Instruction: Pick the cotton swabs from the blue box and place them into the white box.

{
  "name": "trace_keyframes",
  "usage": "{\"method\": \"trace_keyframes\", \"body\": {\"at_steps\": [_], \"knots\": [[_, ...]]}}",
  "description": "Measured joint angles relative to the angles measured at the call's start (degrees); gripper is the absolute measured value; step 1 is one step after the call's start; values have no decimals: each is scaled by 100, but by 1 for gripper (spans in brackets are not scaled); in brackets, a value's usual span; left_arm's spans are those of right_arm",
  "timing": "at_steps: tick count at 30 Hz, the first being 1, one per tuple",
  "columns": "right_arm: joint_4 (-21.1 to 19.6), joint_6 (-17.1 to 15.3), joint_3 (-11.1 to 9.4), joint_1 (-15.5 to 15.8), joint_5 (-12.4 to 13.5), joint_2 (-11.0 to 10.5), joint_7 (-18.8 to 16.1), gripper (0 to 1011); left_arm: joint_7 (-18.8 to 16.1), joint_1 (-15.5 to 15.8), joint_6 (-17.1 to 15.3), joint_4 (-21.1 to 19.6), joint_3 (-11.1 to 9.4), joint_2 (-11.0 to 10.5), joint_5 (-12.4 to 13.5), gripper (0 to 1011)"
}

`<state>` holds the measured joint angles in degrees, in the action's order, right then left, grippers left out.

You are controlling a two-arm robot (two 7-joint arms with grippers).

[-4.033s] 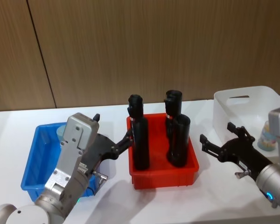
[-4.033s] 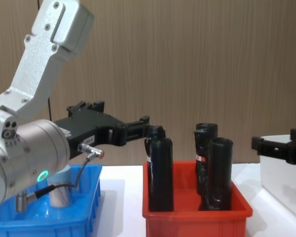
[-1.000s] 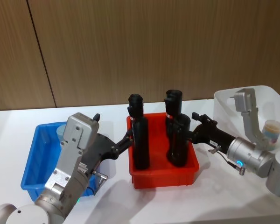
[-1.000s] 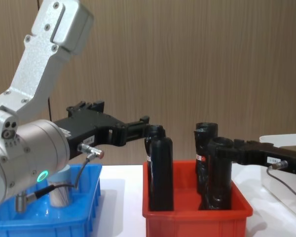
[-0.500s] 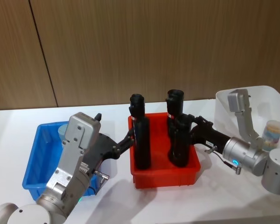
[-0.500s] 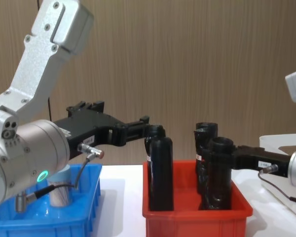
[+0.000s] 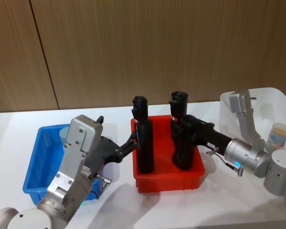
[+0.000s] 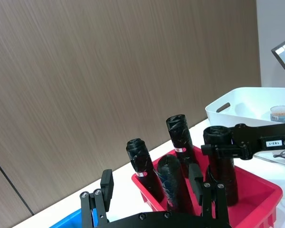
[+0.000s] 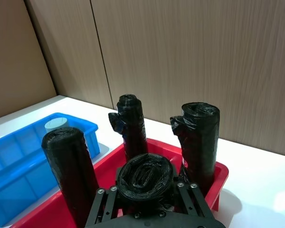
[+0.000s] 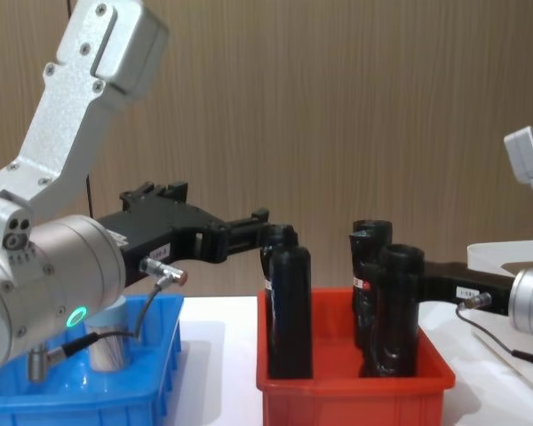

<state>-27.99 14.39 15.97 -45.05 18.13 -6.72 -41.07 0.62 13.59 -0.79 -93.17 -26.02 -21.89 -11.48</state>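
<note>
Cotton swabs in a clear, pale-blue-capped tub (image 7: 278,136) stand inside the white translucent plastic box (image 7: 271,98) at the bench's right edge. Right tool (image 7: 187,128) pinches a black cylinder (image 7: 184,143) in the red bin (image 7: 168,180); left tool (image 7: 133,140), spread, hovers between bright blue box (image 7: 35,164) and red bin.

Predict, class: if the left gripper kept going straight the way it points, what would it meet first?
Probably the front-left black cylinder in the red bin: the left gripper points right at it, fingertips about level with its upper part, though depth is uncertain.
</note>
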Motion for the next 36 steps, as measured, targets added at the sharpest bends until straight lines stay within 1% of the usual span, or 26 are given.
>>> {"method": "trace_keyframes", "body": {"at_steps": [1,5,7,8,9,13,15,16,17,18,19,20,23,28,29,31,35,36], "knots": [[-9,0,0,0,2,0,-1,503,0,0,0,0,0,0,0,1003],[-205,-34,-9,72,31,-24,3,466,0,0,0,0,0,0,0,1003],[-429,-98,-24,154,53,-54,21,447,0,0,0,0,0,0,0,1003],[-621,-145,-36,227,66,-82,50,446,0,0,0,0,0,0,0,1003],[-621,-145,-36,227,66,-82,50,441,0,0,0,0,0,0,0,1003],[-1259,-337,-86,470,134,-182,176,412,0,0,0,0,0,0,0,1003],[-1475,-400,-104,551,150,-215,225,394,0,0,0,0,0,0,0,1003],[-1664,-468,-121,621,174,-245,281,393,0,0,0,0,0,0,0,1003],[-1940,-545,-151,732,193,-297,354,387,0,0,0,0,0,0,0,1003],[-1940,-545,-151,732,193,-297,354,387,0,0,0,0,0,0,0,1003],[-2202,-611,-176,811,215,-339,420,379,0,0,0,0,0,0,0,1003],[-2315,-646,-189,850,225,-359,456,376,0,0,0,0,0,0,0,1003],[-2883,-815,-260,1042,247,-465,680,358,0,0,0,0,0,0,0,1003],[-3349,-976,-335,1195,246,-567,922,342,0,0,0,0,0,0,0,1003],[-3540,-1037,-367,1258,230,-611,1040,342,0,0,0,0,0,0,0,1003],[-3757,-1118,-413,1330,211,-669,1183,342,0,0,0,0,0,0,0,1003],[-4080,-1239,-493,1441,150,-767,1425,342,0,0,0,0,0,0,0,1003],[-4198,-1303,-529,1483,121,-807,1553,342,0,0,0,0,0,0,0,1003]]}}
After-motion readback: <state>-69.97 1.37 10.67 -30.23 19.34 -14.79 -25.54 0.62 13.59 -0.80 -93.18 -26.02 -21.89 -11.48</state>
